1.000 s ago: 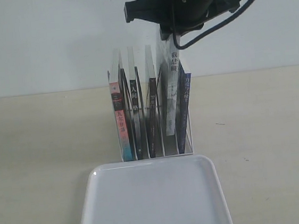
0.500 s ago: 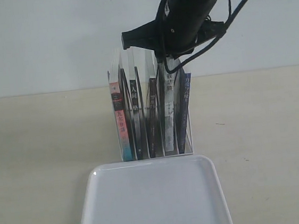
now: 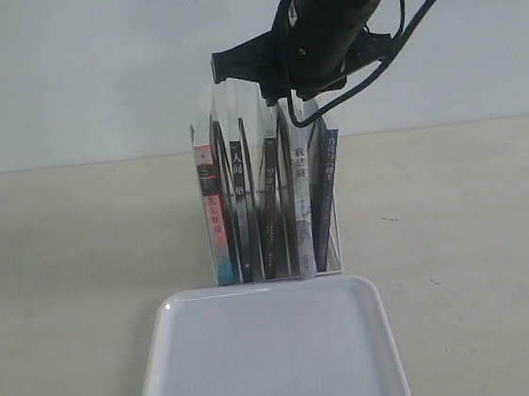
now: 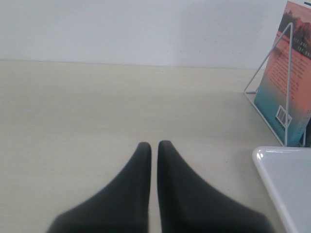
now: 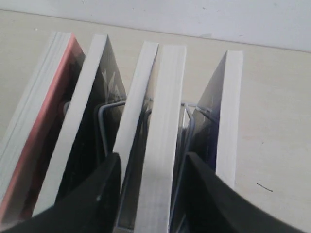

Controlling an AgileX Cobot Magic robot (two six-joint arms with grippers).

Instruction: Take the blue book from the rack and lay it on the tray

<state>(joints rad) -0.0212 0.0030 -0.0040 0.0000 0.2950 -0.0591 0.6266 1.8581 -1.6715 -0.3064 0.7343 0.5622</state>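
The blue book (image 3: 326, 191) leans in the right end slot of the clear rack (image 3: 206, 109); its navy cover (image 5: 210, 128) lies just outside my right finger. My right gripper (image 3: 293, 108) hangs over the rack top. In the right wrist view the right gripper (image 5: 153, 157) is open, its jaws straddling the grey-white-spined book (image 5: 163, 97), with a gap on each side. That book (image 3: 300, 204) stands upright in the rack. The white tray (image 3: 160, 360) lies in front of the rack with nothing on it. My left gripper (image 4: 154, 144) is shut on nothing, low over the table.
A red-and-teal book (image 3: 212, 213) fills the rack's left end, also seen as the red-and-teal cover (image 4: 279, 92). Two dark books (image 3: 242, 200) stand between. The tray corner (image 4: 284, 179) lies near the left gripper. A pale wall rises behind the table.
The right arm has come down over the rack. The grey-white-spined book, raised and tilted a second ago, has dropped back to stand upright in its slot.
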